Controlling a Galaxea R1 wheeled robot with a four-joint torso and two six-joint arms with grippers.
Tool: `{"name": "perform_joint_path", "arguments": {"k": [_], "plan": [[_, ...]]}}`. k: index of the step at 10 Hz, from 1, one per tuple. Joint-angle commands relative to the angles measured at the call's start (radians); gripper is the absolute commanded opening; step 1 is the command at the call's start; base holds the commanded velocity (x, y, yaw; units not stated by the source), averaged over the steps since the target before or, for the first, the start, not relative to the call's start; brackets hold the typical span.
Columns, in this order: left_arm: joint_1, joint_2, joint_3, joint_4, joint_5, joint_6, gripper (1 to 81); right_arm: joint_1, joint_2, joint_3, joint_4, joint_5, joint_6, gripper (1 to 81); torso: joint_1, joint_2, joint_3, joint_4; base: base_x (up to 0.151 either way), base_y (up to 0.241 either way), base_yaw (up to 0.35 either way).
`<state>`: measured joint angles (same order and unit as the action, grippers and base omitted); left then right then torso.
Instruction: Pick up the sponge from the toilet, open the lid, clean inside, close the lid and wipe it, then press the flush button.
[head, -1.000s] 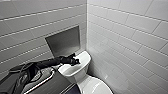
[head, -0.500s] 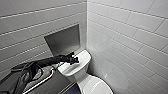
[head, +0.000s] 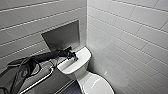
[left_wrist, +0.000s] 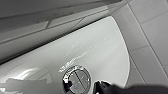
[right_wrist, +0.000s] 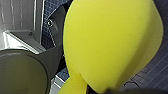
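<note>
My left hand (head: 73, 57), from 9 o'clock, over tank (head: 81, 56) of white ceramic toilet (head: 83, 76), near round metal-rimmed flush button (left_wrist: 76, 80) for pressing; it is shut. Right hand clamps bright yellow bean-shaped sponge (right_wrist: 110, 42) aside.

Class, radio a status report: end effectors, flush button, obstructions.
Left end effector over tank top, beside flush button. Right end effector grips sponge. Nothing blocking button.

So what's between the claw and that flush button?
Just a sliver of bare white tank top; the left wrist view shows the left claw, its tip dark, right beside the button.
</note>
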<state>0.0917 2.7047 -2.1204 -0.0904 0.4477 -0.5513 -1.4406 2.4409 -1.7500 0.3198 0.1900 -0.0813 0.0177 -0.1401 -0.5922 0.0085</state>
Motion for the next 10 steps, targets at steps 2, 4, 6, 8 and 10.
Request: {"name": "perform_joint_path", "arguments": {"k": [2, 4, 6, 8, 10], "plan": [[-0.197, -0.003, -0.013, 0.014, 0.026, 0.011, 1.0, 0.007, -0.024, 0.024, 0.007, -0.078, 0.0, 1.0, 0.0, 0.0, -0.006, 0.0, 0.0, 0.0, 0.0], [-0.188, 0.015, -0.041, 0.02, 0.028, 0.011, 1.0, 0.004, -0.02, 0.018, 0.007, -0.078, 0.0, 1.0, 0.0, 0.0, -0.007, 0.0, 0.0, 0.0, 0.0], [-0.165, 0.023, -0.055, 0.043, 0.026, 0.011, 1.0, 0.002, -0.014, 0.009, 0.007, -0.078, 0.0, 1.0, 0.0, 0.0, -0.007, 0.0, 0.0, 0.0, 0.0], [-0.143, 0.041, -0.092, 0.058, 0.026, 0.013, 1.0, 0.002, 0.002, -0.008, 0.007, -0.078, 0.0, 1.0, 0.0, 0.0, -0.068, 0.0, 0.0, 0.0, 0.0], [-0.137, 0.043, -0.093, 0.063, 0.026, 0.011, 1.0, -0.001, 0.005, -0.006, 0.007, -0.078, 0.0, 1.0, 0.0, 0.0, -0.029, 0.0, 0.0, 0.0, 0.0]]}}
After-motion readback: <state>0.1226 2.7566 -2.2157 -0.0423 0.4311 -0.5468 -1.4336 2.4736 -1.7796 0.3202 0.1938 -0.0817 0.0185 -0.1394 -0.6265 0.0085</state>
